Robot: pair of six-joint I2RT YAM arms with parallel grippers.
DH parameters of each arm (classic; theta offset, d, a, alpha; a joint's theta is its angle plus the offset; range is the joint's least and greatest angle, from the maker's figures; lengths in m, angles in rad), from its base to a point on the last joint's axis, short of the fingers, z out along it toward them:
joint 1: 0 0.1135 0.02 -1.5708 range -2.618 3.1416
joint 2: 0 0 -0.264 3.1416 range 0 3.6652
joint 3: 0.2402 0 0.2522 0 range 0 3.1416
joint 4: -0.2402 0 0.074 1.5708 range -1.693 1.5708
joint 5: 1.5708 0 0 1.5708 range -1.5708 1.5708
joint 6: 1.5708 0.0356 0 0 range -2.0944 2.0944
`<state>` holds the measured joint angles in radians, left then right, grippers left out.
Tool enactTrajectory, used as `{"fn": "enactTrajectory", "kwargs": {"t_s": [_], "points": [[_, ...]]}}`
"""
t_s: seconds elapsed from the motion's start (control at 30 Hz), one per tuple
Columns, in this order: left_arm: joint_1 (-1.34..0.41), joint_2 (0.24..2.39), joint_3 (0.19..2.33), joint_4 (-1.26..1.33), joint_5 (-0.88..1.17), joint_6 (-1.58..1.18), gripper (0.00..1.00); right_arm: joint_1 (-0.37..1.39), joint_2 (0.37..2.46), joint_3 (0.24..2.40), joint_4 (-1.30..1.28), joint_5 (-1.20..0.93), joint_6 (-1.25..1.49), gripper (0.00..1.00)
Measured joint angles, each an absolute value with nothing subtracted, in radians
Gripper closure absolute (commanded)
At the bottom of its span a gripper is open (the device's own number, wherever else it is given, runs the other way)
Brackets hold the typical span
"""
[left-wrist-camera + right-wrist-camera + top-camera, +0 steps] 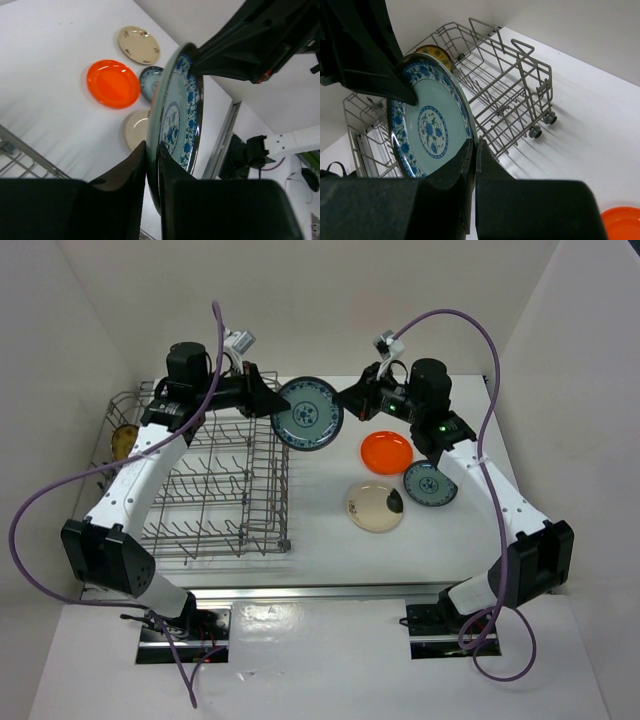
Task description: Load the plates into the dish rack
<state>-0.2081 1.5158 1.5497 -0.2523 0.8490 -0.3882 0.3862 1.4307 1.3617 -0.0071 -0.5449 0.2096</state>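
A blue-and-white plate (308,413) is held on edge in the air just right of the dish rack (210,480). My left gripper (272,400) is shut on its left rim and my right gripper (350,400) is shut on its right rim. The left wrist view shows the plate (175,115) pinched in my left gripper (152,150). The right wrist view shows the plate (430,125) pinched in my right gripper (475,147). On the table lie an orange plate (386,450), a second blue-and-white plate (430,483) and a beige plate (375,506). A dark gold plate (123,442) stands in the rack's far left.
The rack's (505,80) raised wire side and tines lie just left of the held plate. The left wrist view shows the orange plate (113,83), two beige plates (139,45) (136,129) and the blue one (150,82) grouped together. White walls enclose the table.
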Motion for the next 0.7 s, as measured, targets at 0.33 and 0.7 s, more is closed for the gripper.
{"fn": "enactTrajectory", "kwargs": {"t_s": [0.33,0.7], "points": [[-0.224,1.522,1.577,-0.323,0.710,-0.341,1.00,0.390,1.433,1.362,0.000,-0.525,0.212,0.24],[0.011,1.362,1.642,-0.427,0.427,-0.334,1.00,0.390,1.329,1.134,-0.005,-0.378,0.180,0.00]]}}
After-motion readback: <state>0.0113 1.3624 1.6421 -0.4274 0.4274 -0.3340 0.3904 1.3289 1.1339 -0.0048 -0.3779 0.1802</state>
